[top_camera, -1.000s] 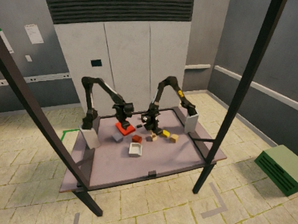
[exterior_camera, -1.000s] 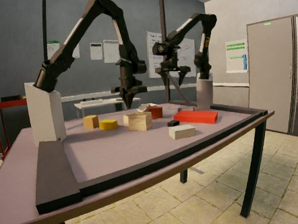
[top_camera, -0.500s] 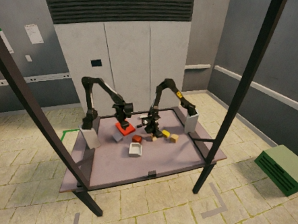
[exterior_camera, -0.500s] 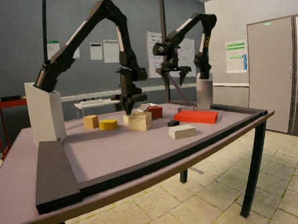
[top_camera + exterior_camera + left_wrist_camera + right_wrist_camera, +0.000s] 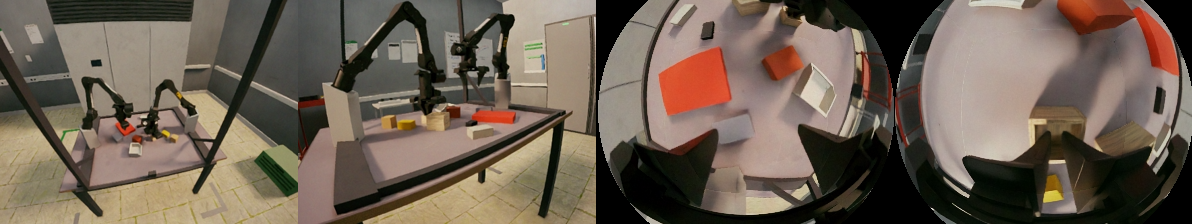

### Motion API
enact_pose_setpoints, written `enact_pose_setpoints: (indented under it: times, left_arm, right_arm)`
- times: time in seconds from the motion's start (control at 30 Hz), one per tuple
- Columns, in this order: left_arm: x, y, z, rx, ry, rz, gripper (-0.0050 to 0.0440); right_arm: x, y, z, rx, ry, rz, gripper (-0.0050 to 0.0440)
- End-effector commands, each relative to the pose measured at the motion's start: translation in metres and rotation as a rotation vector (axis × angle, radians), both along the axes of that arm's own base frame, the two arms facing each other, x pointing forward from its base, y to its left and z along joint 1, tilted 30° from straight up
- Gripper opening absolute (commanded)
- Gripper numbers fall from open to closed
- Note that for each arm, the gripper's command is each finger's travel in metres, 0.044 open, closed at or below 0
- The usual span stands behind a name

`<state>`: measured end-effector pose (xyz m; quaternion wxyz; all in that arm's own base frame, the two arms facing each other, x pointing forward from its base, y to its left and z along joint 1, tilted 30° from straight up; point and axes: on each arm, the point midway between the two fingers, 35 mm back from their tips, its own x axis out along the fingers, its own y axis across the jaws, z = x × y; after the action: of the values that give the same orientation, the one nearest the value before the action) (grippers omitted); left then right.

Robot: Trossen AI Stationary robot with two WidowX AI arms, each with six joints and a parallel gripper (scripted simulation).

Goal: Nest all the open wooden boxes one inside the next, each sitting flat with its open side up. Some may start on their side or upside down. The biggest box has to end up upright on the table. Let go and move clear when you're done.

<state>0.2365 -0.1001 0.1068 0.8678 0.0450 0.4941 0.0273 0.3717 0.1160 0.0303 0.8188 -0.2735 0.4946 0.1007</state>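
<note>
A small wooden box (image 5: pixel 1056 112) (image 5: pixel 790 19) (image 5: pixel 154 138) stands open side up. My right gripper (image 5: pixel 1056 135) (image 5: pixel 427 113) is slightly open, its tips at the box's opening and nothing seen held. A larger wooden box (image 5: pixel 1126 139) (image 5: pixel 439 122) (image 5: pixel 751 7) stands close beside it; its opening is hidden now. A white open box (image 5: pixel 135 155) (image 5: pixel 806 86) (image 5: pixel 996 3) shows its hollow; it looks open side up, partly hidden in the exterior view. My left gripper (image 5: pixel 759 131) (image 5: pixel 472 82) is wide open and empty, high above the table near the large red block.
The large red block (image 5: pixel 493 117) (image 5: pixel 696 85) and a smaller red block (image 5: pixel 136 138) (image 5: pixel 783 63) lie on the left arm's side. Grey (image 5: pixel 736 128), black (image 5: pixel 471 123) and off-white (image 5: pixel 480 131) blocks lie around. Yellow (image 5: pixel 406 125) and tan (image 5: pixel 388 121) blocks are near the right arm.
</note>
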Motion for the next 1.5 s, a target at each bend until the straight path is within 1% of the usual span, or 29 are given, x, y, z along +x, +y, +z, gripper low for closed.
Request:
enact_pose_setpoints:
  times: [0.0,0.07,0.6,0.77,0.83,1.1,1.23,1.3,1.33,1.4,1.47]
  left_arm:
    - [0.002,-0.001,0.006,-0.017,-0.016,0.005,0.04]
    - [0.002,-0.001,0.006,-0.017,-0.016,0.005,0.04]
    - [0.002,-0.001,0.006,-0.017,-0.016,0.005,0.04]
    - [0.002,-0.001,0.006,-0.017,-0.016,0.005,0.04]
    - [0.002,-0.001,0.006,-0.017,-0.016,0.005,0.04]
    - [0.002,-0.001,0.006,-0.017,-0.016,0.005,0.04]
    - [0.002,-0.001,0.006,-0.017,-0.016,0.005,0.04]
    - [0.002,-0.001,0.006,-0.017,-0.016,0.005,0.04]
    - [0.002,-0.001,0.006,-0.017,-0.016,0.005,0.04]
    - [0.002,-0.001,0.006,-0.017,-0.016,0.005,0.04]
    - [0.002,-0.001,0.006,-0.017,-0.016,0.005,0.04]
  right_arm:
    - [0.003,0.001,0.006,0.008,-0.017,0.001,0.0144]
    - [0.003,0.001,0.006,0.008,-0.017,0.001,0.019]
    - [0.003,0.001,0.006,0.008,-0.017,0.001,0.019]
    - [0.0,0.005,0.025,0.016,-0.037,-0.001,0.019]
    - [0.0,0.005,0.025,0.016,-0.037,-0.001,0.019]
    - [-0.023,0.009,0.063,0.017,-0.036,-0.002,0.019]
    - [-0.024,0.007,0.065,0.018,-0.038,0.0,0.019]
    - [-0.024,0.002,0.058,0.012,-0.021,0.004,0.019]
    - [-0.023,-0.002,0.062,0.016,-0.028,0.005,0.019]
    - [-0.023,-0.002,0.062,0.016,-0.028,0.005,0.019]
    - [-0.021,-0.012,0.069,0.018,-0.031,0.004,0.019]
